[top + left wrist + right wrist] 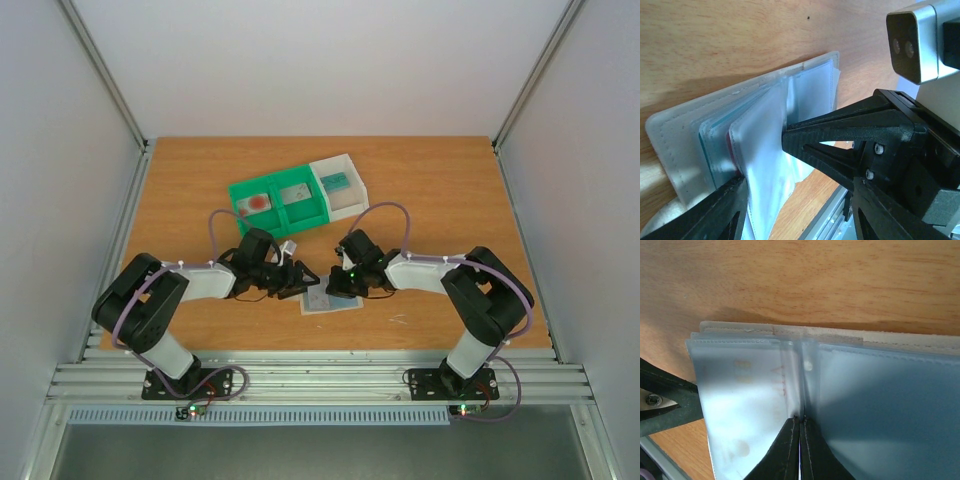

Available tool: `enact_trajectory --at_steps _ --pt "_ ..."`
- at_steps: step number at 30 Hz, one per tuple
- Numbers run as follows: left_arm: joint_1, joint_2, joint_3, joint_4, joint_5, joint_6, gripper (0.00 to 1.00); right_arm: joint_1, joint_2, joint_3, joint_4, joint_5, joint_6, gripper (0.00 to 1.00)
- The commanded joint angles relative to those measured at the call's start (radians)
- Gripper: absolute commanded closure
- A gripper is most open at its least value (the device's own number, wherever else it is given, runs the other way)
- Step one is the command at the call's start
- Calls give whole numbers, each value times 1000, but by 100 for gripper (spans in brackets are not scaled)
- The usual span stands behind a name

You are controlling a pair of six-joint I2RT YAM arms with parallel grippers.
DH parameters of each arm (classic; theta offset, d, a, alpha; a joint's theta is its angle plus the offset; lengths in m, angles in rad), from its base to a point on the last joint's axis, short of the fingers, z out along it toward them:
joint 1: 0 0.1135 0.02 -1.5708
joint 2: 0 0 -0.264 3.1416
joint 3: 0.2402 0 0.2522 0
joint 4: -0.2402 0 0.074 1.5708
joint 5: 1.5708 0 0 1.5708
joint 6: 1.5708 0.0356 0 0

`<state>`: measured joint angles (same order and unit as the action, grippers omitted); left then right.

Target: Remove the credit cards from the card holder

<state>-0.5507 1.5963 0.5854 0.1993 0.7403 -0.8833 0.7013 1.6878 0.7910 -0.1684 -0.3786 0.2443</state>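
Currently the card holder is lying open on the table, between both grippers and near of the green tray, its long axis running left to right. The right gripper is being held clenched at the spine fold; whether a leaf is being pinched cannot be told. The left gripper is being held released, 1 clear leaf between its fingers. A credit card showing through the left leaf is judged nearer the left arm.

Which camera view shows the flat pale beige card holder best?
The left wrist view: the pale beige card holder shows its stitched cover and fanned clear pockets. The right wrist view crops it to pockets and one edge. The top view shows it small and partly hidden.
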Motion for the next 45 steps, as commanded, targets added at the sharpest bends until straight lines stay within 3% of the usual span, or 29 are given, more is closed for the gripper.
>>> enact_trajectory --at_steps 1,11,18,22,27,37,45 --pt "-17 -23 9 71 41 -22 42 13 36 -57 -8 25 22 97" --pt "-25 -18 5 112 53 -54 42 13 -5 -84 34 19 38 94" --pt "-30 -32 26 46 22 -29 44 13 -14 -95 57 9 46 92" --pt "-37 -32 53 -28 -4 -6 49 13 -18 -98 70 6 41 92" --pt "-44 -42 83 -127 -45 26 64 12 -30 -114 105 3 38 89" --pt "-48 -13 105 -118 -44 -3 76 -1 -53 -145 147 -4 36 84" --pt "-59 -3 140 -145 -41 8 69 -11 -68 -153 151 25 42 83"
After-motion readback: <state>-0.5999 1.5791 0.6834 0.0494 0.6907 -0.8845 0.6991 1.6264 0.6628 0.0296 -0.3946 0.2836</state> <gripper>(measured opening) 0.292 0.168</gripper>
